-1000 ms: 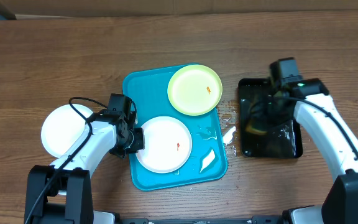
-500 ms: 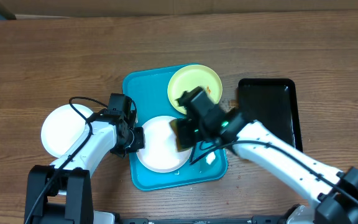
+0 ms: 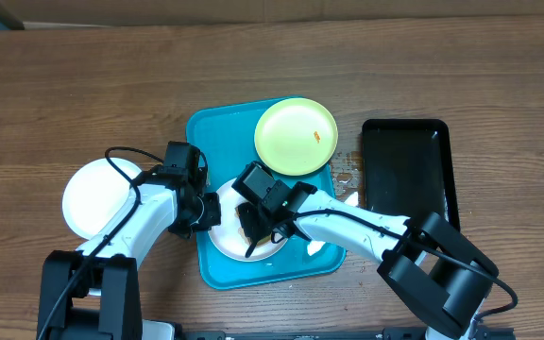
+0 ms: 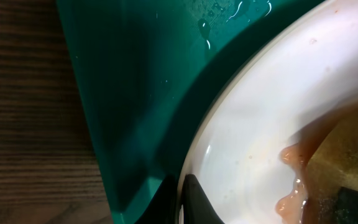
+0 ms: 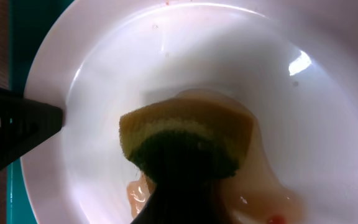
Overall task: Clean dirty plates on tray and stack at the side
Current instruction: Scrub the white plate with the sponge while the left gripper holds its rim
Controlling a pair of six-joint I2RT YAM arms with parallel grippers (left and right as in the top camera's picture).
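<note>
A white plate [image 3: 229, 241] lies on the turquoise tray [image 3: 217, 127]; it fills the right wrist view [image 5: 166, 56] and shows in the left wrist view [image 4: 272, 124]. My left gripper [image 3: 206, 212] is shut on its left rim. My right gripper [image 3: 253, 225] is shut on a yellow-green sponge [image 5: 185, 140] pressed on that plate, with orange-red liquid [image 5: 260, 193] smeared around it. A green-rimmed plate [image 3: 296, 135] with an orange smear sits at the tray's back right. A second white plate [image 3: 97, 196] lies on the table to the left.
A black tray [image 3: 410, 175] stands right of the turquoise tray. Water drops and white scraps lie on the turquoise tray's right side and the gap beside it [image 3: 346, 179]. The table around is bare wood.
My right arm has swung left from the black tray with the sponge and now presses it on the white plate. The left arm has not moved.
</note>
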